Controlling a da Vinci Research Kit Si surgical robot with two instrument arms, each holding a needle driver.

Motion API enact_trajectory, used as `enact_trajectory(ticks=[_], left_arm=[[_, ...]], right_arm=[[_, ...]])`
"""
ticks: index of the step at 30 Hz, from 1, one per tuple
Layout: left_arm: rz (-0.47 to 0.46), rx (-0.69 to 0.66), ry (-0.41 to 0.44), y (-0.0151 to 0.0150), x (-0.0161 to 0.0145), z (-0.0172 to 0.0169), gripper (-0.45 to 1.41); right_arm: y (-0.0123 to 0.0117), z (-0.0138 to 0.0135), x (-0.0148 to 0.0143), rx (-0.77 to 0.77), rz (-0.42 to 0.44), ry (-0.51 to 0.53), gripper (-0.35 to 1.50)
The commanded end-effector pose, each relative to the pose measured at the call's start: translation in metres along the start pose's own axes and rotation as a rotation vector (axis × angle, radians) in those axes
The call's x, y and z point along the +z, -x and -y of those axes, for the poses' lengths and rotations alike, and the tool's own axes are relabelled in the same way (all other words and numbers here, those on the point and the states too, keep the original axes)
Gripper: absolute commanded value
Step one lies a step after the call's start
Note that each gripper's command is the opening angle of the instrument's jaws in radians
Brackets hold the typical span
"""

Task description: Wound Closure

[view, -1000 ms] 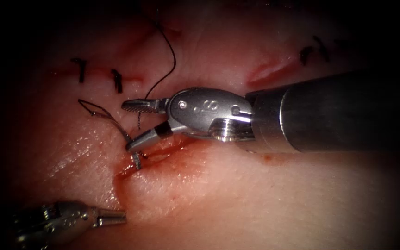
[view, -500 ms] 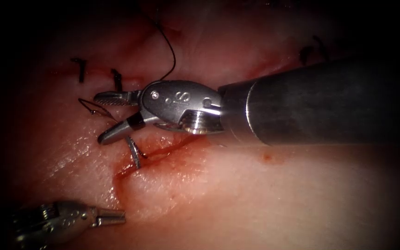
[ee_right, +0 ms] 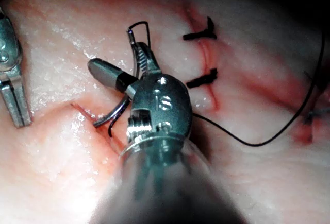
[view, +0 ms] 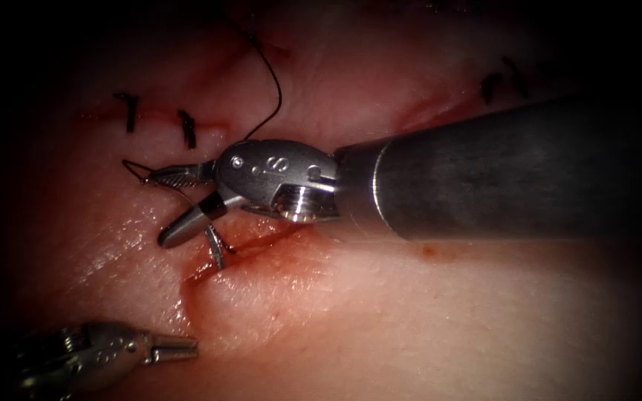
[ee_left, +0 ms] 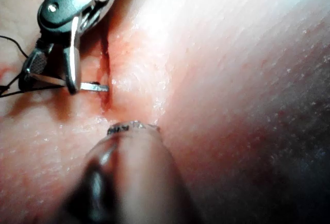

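The curved needle (view: 214, 247) stands in the tissue (view: 380, 319) at the cut (view: 261, 241), its tail end (view: 137, 172) free on the left side. My right tool (view: 171, 204) has its jaws open around the needle's free part and holds nothing; the right wrist view shows this tool (ee_right: 122, 65) and the needle (ee_right: 112, 116) too. Dark thread (view: 276, 89) runs up from behind the right tool. My left tool (view: 169, 347) rests low on the left, jaws shut on nothing. In the left wrist view the needle (ee_left: 94, 86) enters the tissue beside the right tool (ee_left: 51, 74).
Two finished stitches (view: 129, 111) (view: 187, 128) lie above the right tool, and another stitch (view: 498, 83) sits at the far right. Red fluid wets the cut and the left lip. The right tool's thick shaft (view: 499, 174) crosses the right half.
My right tool has moved left with its jaws open, from beside the cut out over the needle's free part. The needle and the left tool have stayed put.
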Motion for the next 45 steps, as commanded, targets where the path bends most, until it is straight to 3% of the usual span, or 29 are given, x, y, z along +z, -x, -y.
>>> enact_trajectory(ticks=[1,11,17,18,19,20,21,24,32,39,45], left_arm=[[-0.001,0.001,0.000,-0.0002,0.0008,0.0002,-0.20],[-0.001,0.001,0.000,-0.0001,0.0008,0.0002,-0.20],[-0.001,0.001,0.000,-0.0001,0.0008,0.0002,-0.20],[-0.001,0.001,0.000,-0.0002,0.0008,0.0002,-0.20],[-0.001,0.001,0.000,-0.0002,0.0008,0.0002,-0.20],[-0.001,0.001,0.000,-0.0001,0.0008,0.0002,-0.20],[-0.001,0.001,0.000,-0.0001,0.0008,0.0002,-0.20],[-0.001,0.001,0.000,-0.0001,0.0008,0.0002,-0.20],[-0.001,0.001,0.001,-0.0002,0.0007,0.0002,-0.20],[-0.001,0.001,0.001,-0.0002,0.0007,0.0002,-0.20],[-0.001,0.001,0.001,-0.0002,0.0007,0.0002,-0.20]], right_arm=[[-0.0004,-0.0008,0.0012,0.001,0.004,-0.003,0.88],[-0.0001,-0.0019,0.0020,0.004,0.058,-0.006,0.83],[0.0005,-0.0020,0.0020,0.010,0.082,-0.012,0.66],[0.0006,-0.0020,0.0020,0.009,0.081,-0.017,0.56],[0.0007,-0.0020,0.0020,0.013,0.081,-0.020,0.32],[0.0009,-0.0019,0.0020,0.016,0.081,-0.026,-0.28],[0.0010,-0.0018,0.0020,0.020,0.082,-0.028,-0.35],[0.0009,-0.0017,0.0019,0.161,0.080,0.003,-0.35],[0.0012,-0.0004,0.0014,0.231,0.008,-0.010,-0.35],[0.0015,0.0011,0.0010,0.468,-0.012,-0.005,-0.35],[0.0016,0.0019,0.0013,0.571,-0.055,-0.044,-0.35]])
